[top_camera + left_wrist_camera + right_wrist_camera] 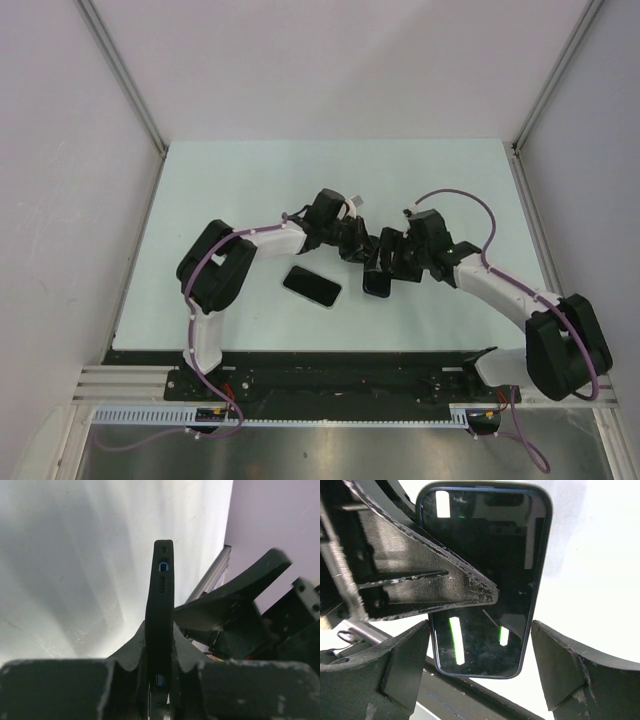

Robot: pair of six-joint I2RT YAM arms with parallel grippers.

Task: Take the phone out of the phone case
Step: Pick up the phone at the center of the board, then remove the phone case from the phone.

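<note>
My left gripper [355,243] is shut on the black phone case [159,595] and holds it on edge above the table. Blue shows through the cutouts in the case's side, so the phone sits inside it. In the right wrist view the phone's glossy screen [490,555] faces the camera, and a left finger [420,580] crosses it. My right gripper [480,650] is open; its fingers [405,665] stand either side of the phone's lower end without touching. The cased phone also shows in the top view [377,283], between the two grippers.
A second flat black slab [312,287] lies on the pale table [240,190], just left of the grippers; I cannot tell whether it is a phone or a case. White walls with metal posts [125,80] close in the back and sides.
</note>
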